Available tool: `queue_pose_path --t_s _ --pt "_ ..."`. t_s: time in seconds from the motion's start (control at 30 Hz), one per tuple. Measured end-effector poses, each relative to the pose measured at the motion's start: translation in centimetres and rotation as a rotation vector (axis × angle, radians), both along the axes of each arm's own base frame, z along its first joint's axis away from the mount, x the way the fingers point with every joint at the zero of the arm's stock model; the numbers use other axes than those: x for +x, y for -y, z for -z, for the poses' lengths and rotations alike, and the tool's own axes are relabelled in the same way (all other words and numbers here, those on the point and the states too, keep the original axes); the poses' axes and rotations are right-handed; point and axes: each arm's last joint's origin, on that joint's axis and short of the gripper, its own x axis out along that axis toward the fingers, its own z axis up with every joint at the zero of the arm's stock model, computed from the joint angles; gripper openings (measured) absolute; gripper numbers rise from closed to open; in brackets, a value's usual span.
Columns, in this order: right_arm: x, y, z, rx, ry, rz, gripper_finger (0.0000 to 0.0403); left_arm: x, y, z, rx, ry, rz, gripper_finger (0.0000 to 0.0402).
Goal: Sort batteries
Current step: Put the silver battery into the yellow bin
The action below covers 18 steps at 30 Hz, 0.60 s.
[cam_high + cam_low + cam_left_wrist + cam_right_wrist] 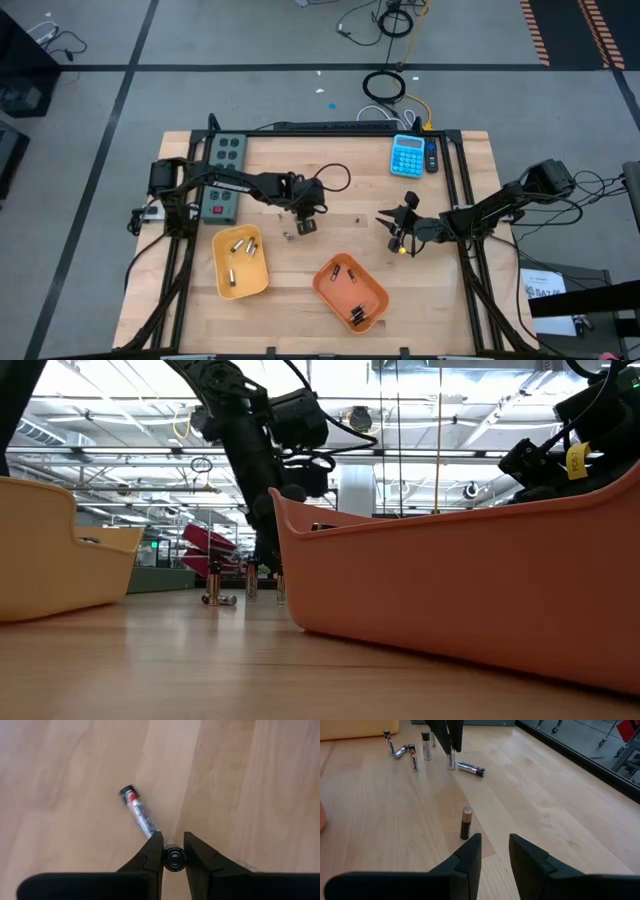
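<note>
The left end effector [173, 851] points straight down near the middle of the wooden counter [300, 160], clenched on an upright silvery cylindrical battery [173, 859]. The right end effector [494, 851] hovers released by the right edge, near an upright copper-and-black battery [465, 823].

I see the surface [545, 795] as pale, smooth wood with a light sheen. The batteries [464, 829] look glossy metal with printed wraps. The orange tray [460, 590] and yellow tray [50, 560] look like matt plastic.
</note>
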Motion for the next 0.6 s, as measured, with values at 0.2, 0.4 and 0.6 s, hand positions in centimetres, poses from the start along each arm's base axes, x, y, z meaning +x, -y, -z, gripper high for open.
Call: queue_pose_path --t_s 0.2,0.4,0.6 --pt "0.0 0.0 0.0 0.000 0.001 0.000 0.0090 -0.7 -0.5 -5.4 0.057 0.100 -0.003 0.0054" --pt "0.0 0.0 0.0 -0.002 -0.003 0.000 0.0090 -5.0 -2.0 -11.4 -0.125 0.039 -0.083 0.0054" --pt "0.0 -0.1 -0.1 0.002 0.007 -0.008 0.0090 -10.7 1.0 -11.9 -0.429 -0.255 -0.170 0.0054"
